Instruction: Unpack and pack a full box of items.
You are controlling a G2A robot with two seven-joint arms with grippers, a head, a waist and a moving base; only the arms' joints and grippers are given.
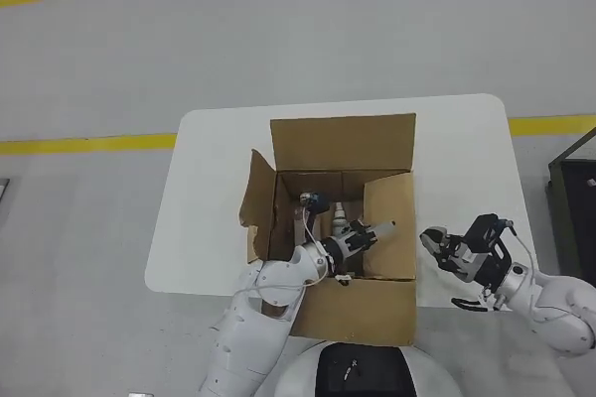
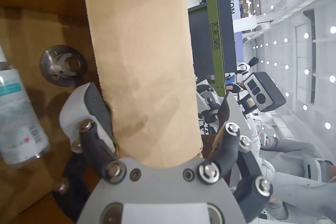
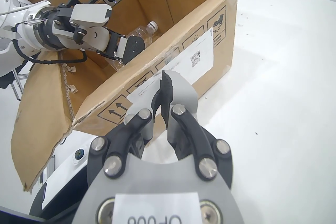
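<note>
Left gripper point(image 2: 157, 99) sits open straddling the flap point(image 2: 141, 51) of the box point(image 1: 343, 144), right gripper point(image 3: 164, 96) pinched shut on nothing, so a careless pull probably snags cardboard and drags it.

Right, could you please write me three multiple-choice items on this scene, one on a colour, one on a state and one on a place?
1. What colour is the table?
A green; B white; C black.

2. How does the right gripper stand?
A shut on nothing; B wide open; C shut on a tool.

3. Where does the clear bottle lie?
A on the table; B in the right gripper; C inside the cardboard box.

Key:
1 B, the tabletop shows white all round the box.
2 A, its fingertips meet with nothing between them.
3 C, it lies on the box's floor, near a metal flange.
</note>
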